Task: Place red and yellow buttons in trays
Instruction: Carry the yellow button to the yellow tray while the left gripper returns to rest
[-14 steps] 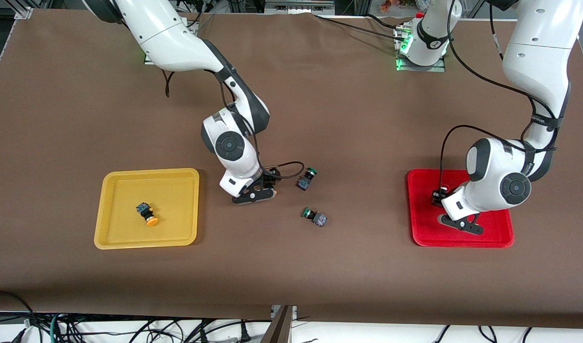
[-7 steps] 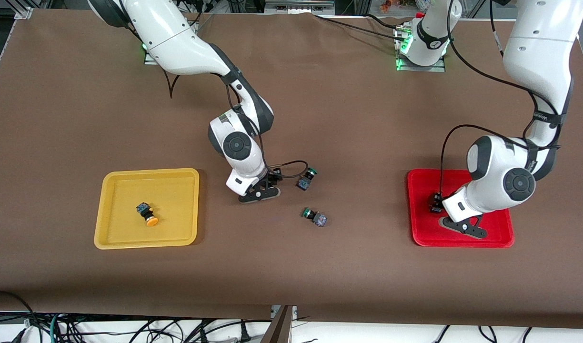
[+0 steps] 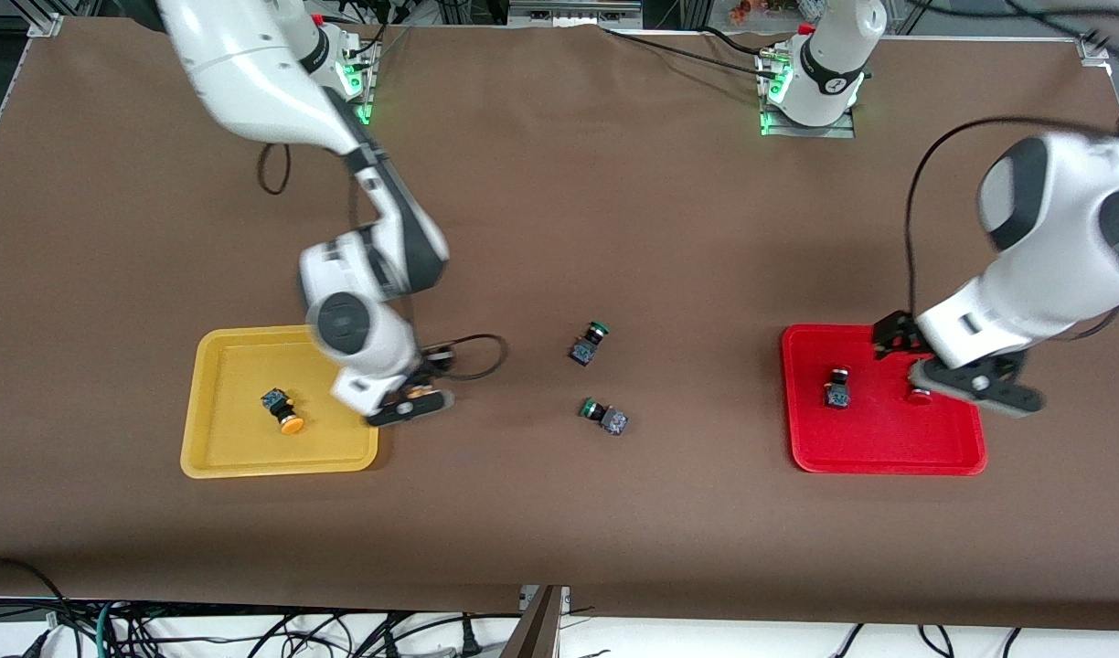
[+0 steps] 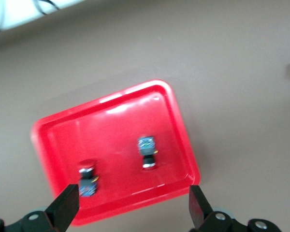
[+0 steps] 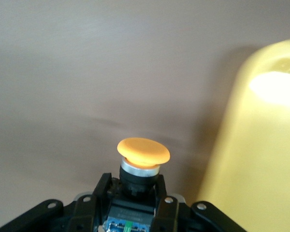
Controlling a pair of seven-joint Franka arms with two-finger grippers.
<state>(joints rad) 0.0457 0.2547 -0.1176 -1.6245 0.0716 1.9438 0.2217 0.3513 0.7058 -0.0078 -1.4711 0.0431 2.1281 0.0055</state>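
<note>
Right gripper [image 3: 411,404] hangs low over the yellow tray [image 3: 214,454] edge nearest table centre, arm bent down from its base, fingers clamped on a yellow button [image 5: 143,153], cap pointing out. Another yellow button [image 3: 282,411] lies in that tray. Left gripper [image 3: 975,388] is raised over the red tray [image 3: 879,455], fingers spread, holding nothing. Two red buttons [image 4: 147,152] [image 4: 88,175] sit in it, well apart. Two green buttons [image 3: 588,344] [image 3: 605,416] lie mid-table. No readable labels, as far as I can make out.
</note>
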